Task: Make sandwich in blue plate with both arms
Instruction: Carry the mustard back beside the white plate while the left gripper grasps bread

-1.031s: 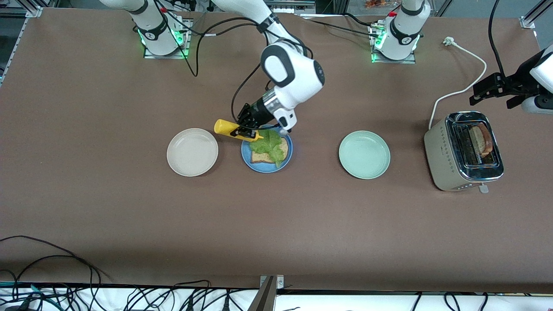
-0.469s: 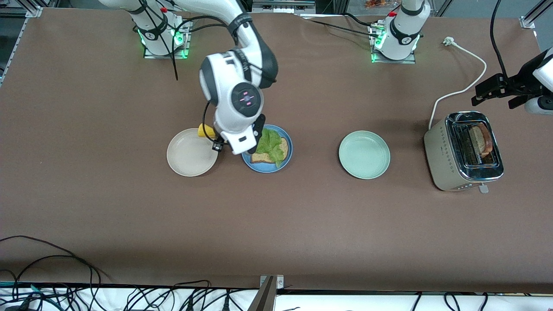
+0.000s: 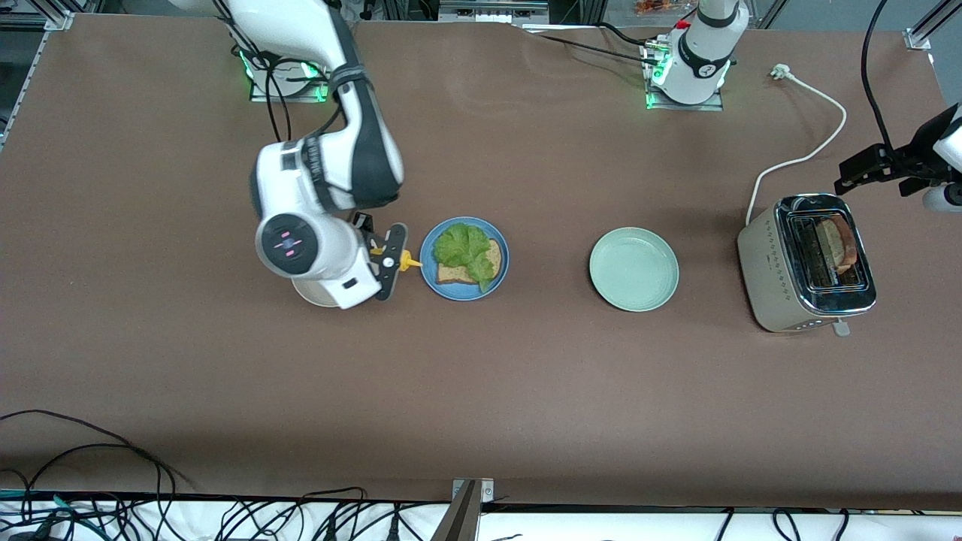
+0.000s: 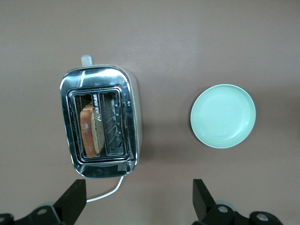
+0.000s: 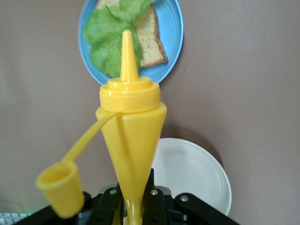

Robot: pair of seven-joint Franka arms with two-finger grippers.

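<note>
- your right gripper [image 3: 389, 261] is over the gap between the white plate [image 3: 316, 294] and the blue plate [image 3: 464, 259], clenched on a yellow bottle [image 5: 130, 136].
- in the right wrist view the bottle's nozzle points toward the blue plate; its cap [image 5: 58, 187] is off and hangs by its strap beside the body.
- the sandwich is only part built: one toast slice [image 3: 467, 268] lies in the blue plate with lettuce [image 3: 464, 246] on top, and you see no slice over the lettuce.
- the blue plate sits mid-table, between the white plate and the green plate [image 3: 633, 269].
- the white plate is mostly hidden under your right arm in the front view; the right wrist view shows it just beside the blue plate, not touching.
- your left gripper [image 4: 138, 199] waits over the table by the toaster [image 3: 806, 261], fingers spread and holding nothing.
- a second toast slice [image 4: 90, 129] stands in one toaster slot.
- the toaster stands at the left arm's end of the table, and its cord [image 3: 804, 143] lies unplugged on the table.
</note>
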